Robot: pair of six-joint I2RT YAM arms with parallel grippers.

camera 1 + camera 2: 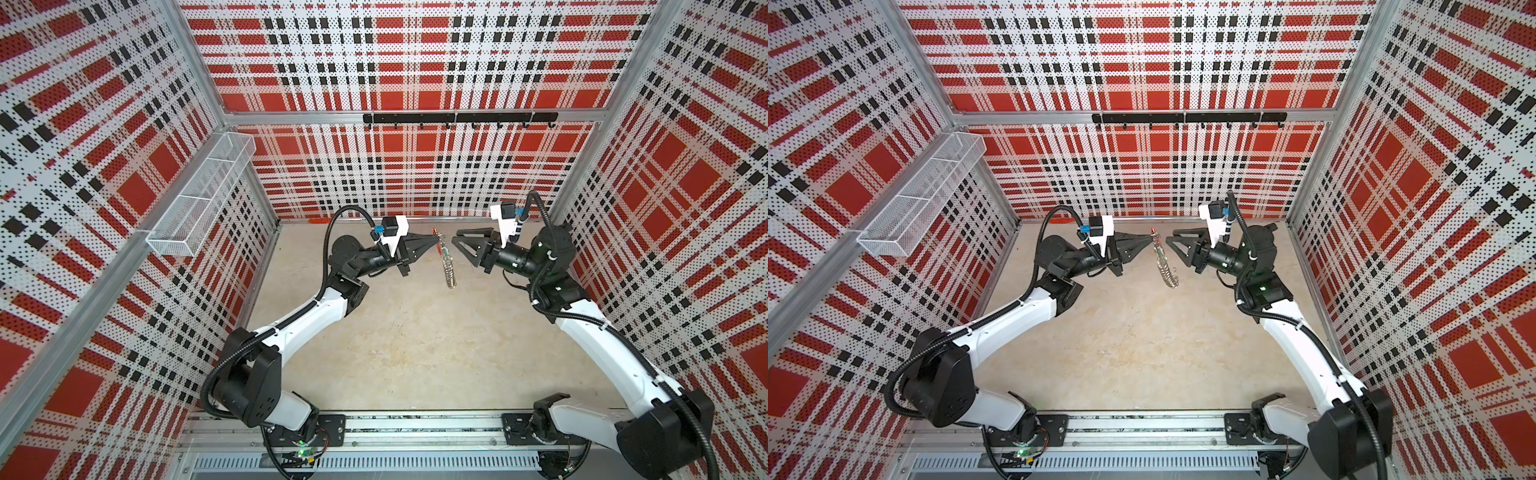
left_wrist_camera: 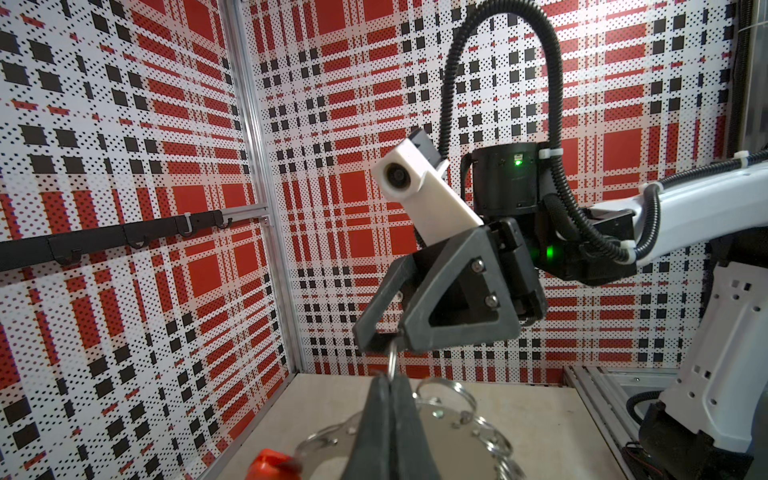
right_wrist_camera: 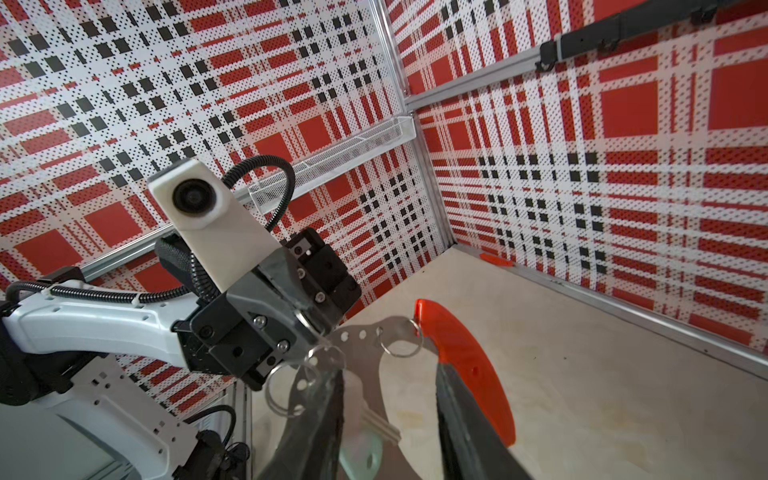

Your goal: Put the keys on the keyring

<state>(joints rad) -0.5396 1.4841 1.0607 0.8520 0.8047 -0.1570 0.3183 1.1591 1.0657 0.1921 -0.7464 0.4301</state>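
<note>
Two sets of jaws: left gripper [image 1: 434, 238] clamped on the keyring [image 1: 448, 266], dangling it over the worktop [image 1: 395, 332]; right gripper [image 1: 456, 238] part-open, holding nothing. Advance leftward quickly, closing on the keys [image 3: 370, 442].

Enclosure walls [image 1: 415, 62]: perforated panels printed in red, white and black plaid, framed by aluminium posts [image 1: 202, 70].
Left-hand wall in both top views: white wire-mesh basket [image 1: 199, 195], three compartments.
Back wall: black hook rail [image 1: 457, 118]; orange-red strip [image 1: 322, 221] at its base.
Floor [image 1: 415, 340]: pale beige, faintly stained, evenly lit.
</note>
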